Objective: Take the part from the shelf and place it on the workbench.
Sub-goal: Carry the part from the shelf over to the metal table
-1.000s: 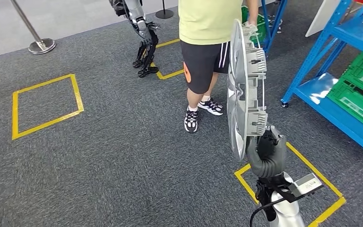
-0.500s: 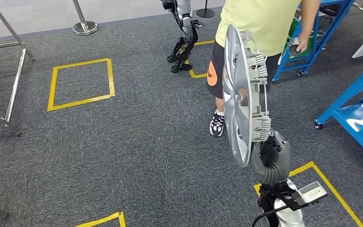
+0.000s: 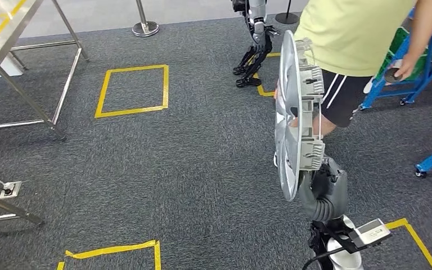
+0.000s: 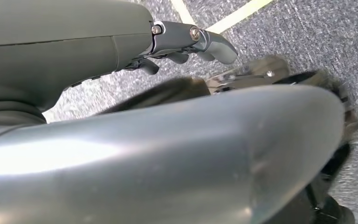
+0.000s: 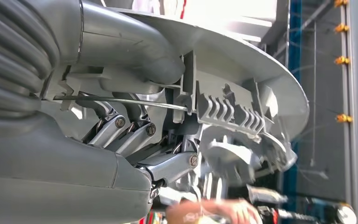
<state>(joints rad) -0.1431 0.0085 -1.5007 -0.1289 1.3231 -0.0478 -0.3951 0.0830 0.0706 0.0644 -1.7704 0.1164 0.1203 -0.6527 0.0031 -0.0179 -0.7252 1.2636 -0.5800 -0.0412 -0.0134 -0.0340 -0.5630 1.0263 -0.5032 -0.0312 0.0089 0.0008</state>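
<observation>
Head view, silver ribbed part [image 3: 293, 112] upright edge-on; right hand [image 3: 323, 188] gripping rim

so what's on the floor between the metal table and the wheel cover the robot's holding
In the head view, bare grey carpet with a yellow taped square lies between the metal table and the wheel cover held upright by the right hand.

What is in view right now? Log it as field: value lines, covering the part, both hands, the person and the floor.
part: silver wheel cover, held upright on edge
right hand: right hand grips the cover's lower rim
left hand: left hand holds nothing, fingers over the carpet
person: person close behind the cover, holding a small dark object
workbench: metal-legged table at far left
floor: grey carpet with yellow tape squares
</observation>
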